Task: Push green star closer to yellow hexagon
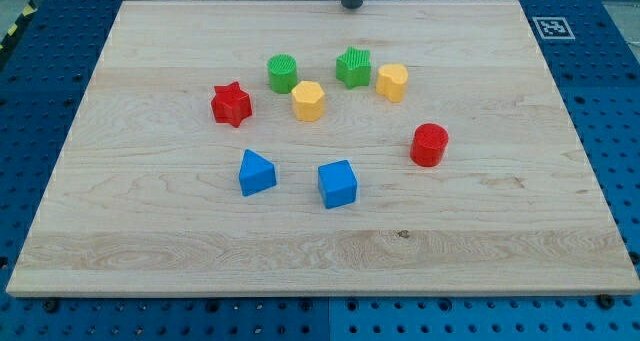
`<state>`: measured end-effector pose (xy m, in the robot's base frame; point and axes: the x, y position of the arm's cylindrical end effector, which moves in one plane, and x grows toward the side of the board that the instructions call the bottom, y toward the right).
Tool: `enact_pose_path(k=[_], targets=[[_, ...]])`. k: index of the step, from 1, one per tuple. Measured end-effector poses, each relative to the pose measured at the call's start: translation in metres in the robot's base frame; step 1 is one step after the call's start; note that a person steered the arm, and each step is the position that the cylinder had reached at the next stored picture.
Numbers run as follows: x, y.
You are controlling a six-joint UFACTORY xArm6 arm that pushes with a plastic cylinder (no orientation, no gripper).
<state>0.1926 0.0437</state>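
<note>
Now my tip (pixel 352 6), a bare rod with no claw to open or close, sits at twelve o'clock above the green star (pixel 353 67), apart from it, seemingly poised to nudge it toward the yellow hexagon (pixel 309 100) at seven o'clock.

My tip (pixel 352 6) sits at the bench's (pixel 150 241) far edge, at twelve o'clock from the green star (pixel 353 67), with the yellow hexagon (pixel 309 101) at the star's eight o'clock.

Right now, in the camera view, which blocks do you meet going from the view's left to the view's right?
Red star → blue triangle block → green cylinder → yellow hexagon → blue cube → green star → yellow block → red cylinder.
</note>
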Motion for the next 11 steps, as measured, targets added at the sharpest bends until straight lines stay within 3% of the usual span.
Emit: enact_pose_path(k=[2, 4, 7, 9, 11], targets=[[0.002, 0.000], [0.092, 0.000], [0.123, 0.038], [0.135, -0.021], [0.135, 0.043]])
